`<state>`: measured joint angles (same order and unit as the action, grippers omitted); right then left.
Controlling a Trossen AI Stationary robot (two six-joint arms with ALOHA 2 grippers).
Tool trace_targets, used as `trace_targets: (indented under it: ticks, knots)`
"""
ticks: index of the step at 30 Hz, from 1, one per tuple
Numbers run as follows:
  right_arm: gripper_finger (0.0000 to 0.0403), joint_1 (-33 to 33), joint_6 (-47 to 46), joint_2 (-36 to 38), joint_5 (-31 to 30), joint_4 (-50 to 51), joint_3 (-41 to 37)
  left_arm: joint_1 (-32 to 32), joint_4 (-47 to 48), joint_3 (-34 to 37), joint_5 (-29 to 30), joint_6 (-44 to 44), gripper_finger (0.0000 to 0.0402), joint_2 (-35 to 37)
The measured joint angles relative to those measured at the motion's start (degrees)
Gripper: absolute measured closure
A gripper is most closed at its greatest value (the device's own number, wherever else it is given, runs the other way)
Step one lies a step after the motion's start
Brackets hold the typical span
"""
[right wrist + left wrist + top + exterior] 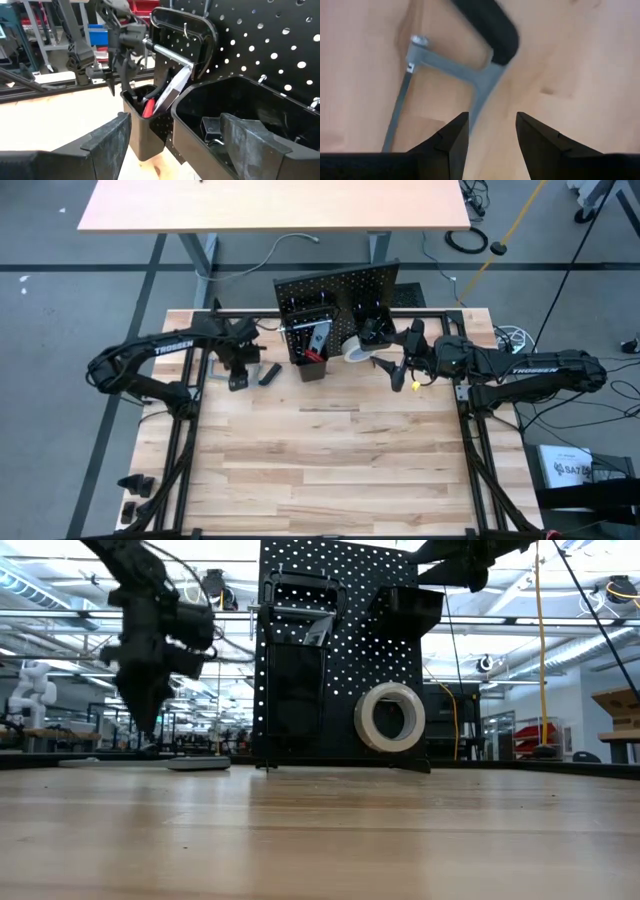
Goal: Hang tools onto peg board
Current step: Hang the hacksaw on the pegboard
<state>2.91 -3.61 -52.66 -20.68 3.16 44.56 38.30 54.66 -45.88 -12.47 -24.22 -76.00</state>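
hacksaw flat on table (330, 450), left of peg board (335, 295) | left gripper (492, 131) above it, jaws apart, empty | right gripper (177, 137) wide, empty, at bin (240, 125) | rigid, weighty, slick metal; best gripped on bar near handle

Both arms are dark, near-black, built of slim tubular links with chunky joint housings, and each long link carries white TROSSEN lettering. The left gripper (240, 376) ends in two black wedge-shaped fingers (451, 142) with stepped inner edges. The right gripper (398, 372) has matching fingers, greyer and scuffed, with cables trailing behind its wrist.
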Motion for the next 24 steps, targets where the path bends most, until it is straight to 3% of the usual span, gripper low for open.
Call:
trace_targets:
  ticks: [9, 17, 24]
  knots:
    - [0.0106, 0.0, 0.2, 0.0, 0.0, 0.2, 0.0, -1.6, -8.8, 8.0, 9.5, -3.3, 0.0236, 0.0]
    - [0.0106, 0.0, -0.2, 0.0, 0.0, 0.0, 0.0, -1.7, -10.4, 9.8, 10.5, -4.6, 0.0236, -0.6]
    - [0.0106, 0.0, -0.8, 0.0, 0.0, -0.2, 0.0, -1.7, -10.2, 9.4, 10.0, -4.7, 0.0236, -6.5]
